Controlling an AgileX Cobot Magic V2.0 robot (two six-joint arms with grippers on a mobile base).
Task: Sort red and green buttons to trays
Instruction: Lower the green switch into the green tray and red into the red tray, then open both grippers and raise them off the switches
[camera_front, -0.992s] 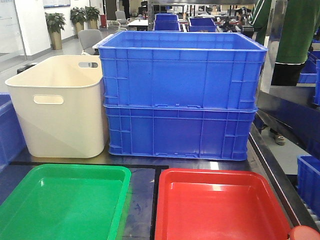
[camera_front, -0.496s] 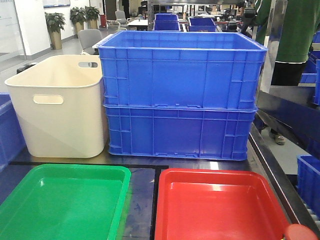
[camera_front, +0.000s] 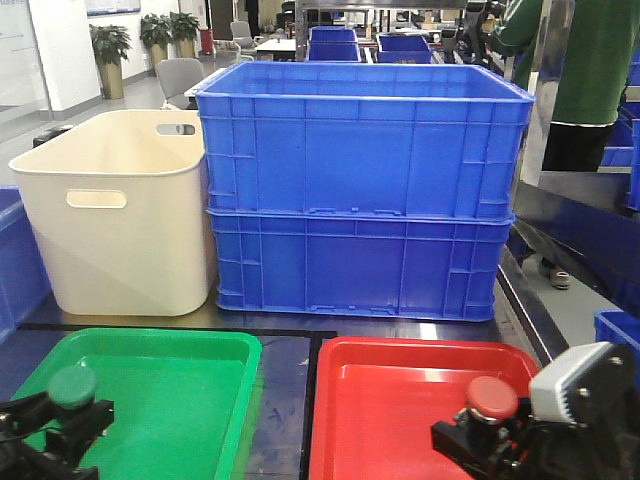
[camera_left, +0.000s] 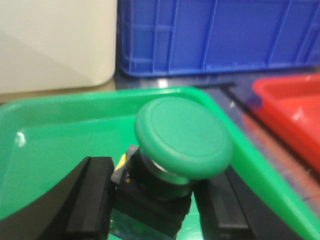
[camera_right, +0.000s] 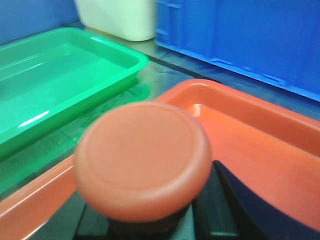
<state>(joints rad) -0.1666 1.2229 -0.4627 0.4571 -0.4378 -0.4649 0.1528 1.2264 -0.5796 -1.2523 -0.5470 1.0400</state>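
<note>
Carrying step in hand, judged near its end: left claw (camera_front: 60, 425) closed on the dark blocky base of the green round-capped mushroom push-button (camera_front: 72, 385), held over the near left part of the shallow glossy green plastic tray (camera_front: 200, 345); right claw (camera_front: 490, 440) likewise clamped on the base of the red round-capped mushroom push-button (camera_front: 492, 397), held over the near right part of the shallow glossy red plastic tray (camera_front: 400, 352). Could not tell whether either base touched its tray floor. Next move, as a judgement: lower each button straight down until the base sat flat, then part the fingers and lift clear without tipping the cap. Counted: two buttons, one red, one green; two trays, side by side on the dark tabletop (camera_front: 285, 400), green left, red right. Farther back, two stacked deep blue plastic crates (camera_front: 360, 190) and one cream handled plastic bin (camera_front: 120, 215) at far left.
</note>
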